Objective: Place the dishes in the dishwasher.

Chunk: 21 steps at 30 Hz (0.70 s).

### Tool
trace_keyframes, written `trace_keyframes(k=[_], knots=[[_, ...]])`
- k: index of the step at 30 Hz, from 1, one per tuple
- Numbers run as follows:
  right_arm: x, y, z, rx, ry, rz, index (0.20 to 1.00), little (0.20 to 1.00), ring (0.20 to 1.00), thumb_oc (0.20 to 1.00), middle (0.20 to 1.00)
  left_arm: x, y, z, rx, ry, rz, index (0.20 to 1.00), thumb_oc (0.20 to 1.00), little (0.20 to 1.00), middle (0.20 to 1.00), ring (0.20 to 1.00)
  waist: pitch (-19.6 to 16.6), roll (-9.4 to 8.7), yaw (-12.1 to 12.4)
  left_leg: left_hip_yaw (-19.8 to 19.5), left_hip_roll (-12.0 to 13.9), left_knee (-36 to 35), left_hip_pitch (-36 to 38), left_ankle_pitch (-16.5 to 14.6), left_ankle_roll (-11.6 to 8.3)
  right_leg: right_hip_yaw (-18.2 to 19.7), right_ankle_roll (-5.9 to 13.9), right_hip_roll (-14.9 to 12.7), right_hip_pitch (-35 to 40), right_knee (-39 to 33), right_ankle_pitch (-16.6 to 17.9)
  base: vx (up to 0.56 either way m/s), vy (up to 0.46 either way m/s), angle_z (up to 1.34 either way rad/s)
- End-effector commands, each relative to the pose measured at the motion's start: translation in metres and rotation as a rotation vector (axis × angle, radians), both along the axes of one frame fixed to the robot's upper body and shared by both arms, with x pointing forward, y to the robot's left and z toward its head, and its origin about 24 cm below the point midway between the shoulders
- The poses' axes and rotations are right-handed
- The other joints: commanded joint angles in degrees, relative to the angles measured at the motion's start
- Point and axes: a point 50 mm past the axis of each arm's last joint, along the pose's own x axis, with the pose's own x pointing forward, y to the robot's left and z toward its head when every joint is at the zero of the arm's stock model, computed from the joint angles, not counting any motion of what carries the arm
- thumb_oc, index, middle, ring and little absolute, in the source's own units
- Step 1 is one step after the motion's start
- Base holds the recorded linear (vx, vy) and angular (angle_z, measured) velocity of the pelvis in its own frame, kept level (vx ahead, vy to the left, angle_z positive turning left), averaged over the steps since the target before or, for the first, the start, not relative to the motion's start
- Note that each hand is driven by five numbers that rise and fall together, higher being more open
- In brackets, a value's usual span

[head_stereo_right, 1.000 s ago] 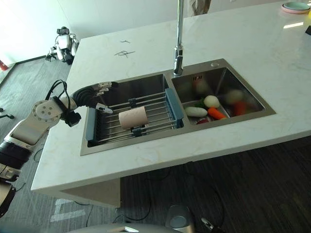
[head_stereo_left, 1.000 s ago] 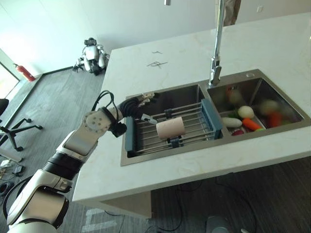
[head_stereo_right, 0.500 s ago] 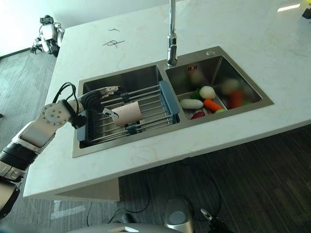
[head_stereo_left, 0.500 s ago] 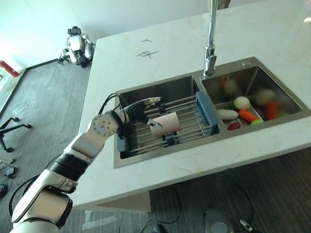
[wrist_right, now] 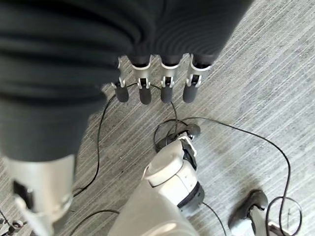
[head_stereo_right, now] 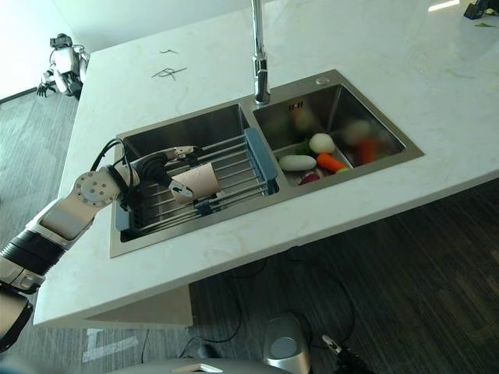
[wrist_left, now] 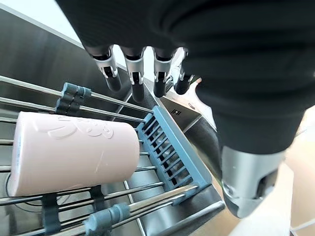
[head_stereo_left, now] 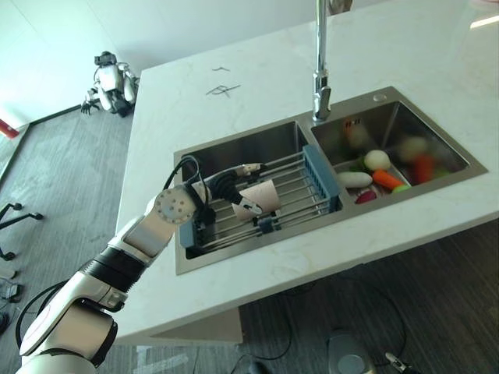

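A pale pink cup (head_stereo_left: 263,195) lies on its side on a wire rack with blue ends (head_stereo_left: 320,182), which spans the left basin of the steel sink (head_stereo_left: 234,148). My left hand (head_stereo_left: 231,185) reaches in from the left over the rack and hovers at the cup's left end. In the left wrist view its fingers (wrist_left: 134,74) are straight and spread above the cup (wrist_left: 74,153), not touching it, with the thumb off to the side. My right hand (wrist_right: 144,84) hangs open over the grey floor.
A tall faucet (head_stereo_left: 320,72) rises behind the divider between the basins. Several vegetables (head_stereo_left: 376,167) lie in the right basin. White stone counter (head_stereo_left: 257,265) surrounds the sink. A humanoid robot (head_stereo_left: 108,75) sits on the floor at the far left.
The camera has shifted. My left hand has moved right along the rack, from its left end to the pink cup. The cup has stayed where it was.
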Motion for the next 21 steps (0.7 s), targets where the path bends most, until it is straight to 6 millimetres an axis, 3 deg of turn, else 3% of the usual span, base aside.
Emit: trace_keyframes(k=[1,12,21], knots=[[0.006,-0.009,0.005,-0.023,-0.051,-0.020,1.000,1.000,1.000,1.000,1.000,0.013,-0.005,0.038,-0.011,-0.154,0.001,1.000,1.000,1.000,1.000,1.000,-0.8,-1.36,-0.4,-3.5,-0.4,11.2,-3.5,-9.1,2.09,-0.2,3.74,-1.5,3.0,-7.8,4.1,0.00,0.000,0.00],[0.013,-0.009,0.008,-0.031,-0.077,-0.003,1.000,1.000,1.000,1.000,1.000,0.015,-0.002,0.029,0.030,-0.117,0.030,1.000,1.000,1.000,1.000,1.000,0.3,-1.36,-0.6,-3.5,-0.4,11.2,-4.3,-8.9,2.02,0.0,3.82,-1.5,2.1,-7.8,4.4,0.00,0.000,0.00],[0.024,-0.009,0.011,-0.026,-0.115,0.016,1.000,1.000,1.000,1.000,1.000,0.018,-0.001,0.044,0.019,-0.170,0.054,1.000,1.000,1.000,1.000,1.000,2.1,-1.63,-0.7,-4.1,-0.3,11.2,-5.8,-8.3,1.78,0.3,3.68,-1.4,0.4,-7.8,4.7,-0.03,-0.009,-0.01]])
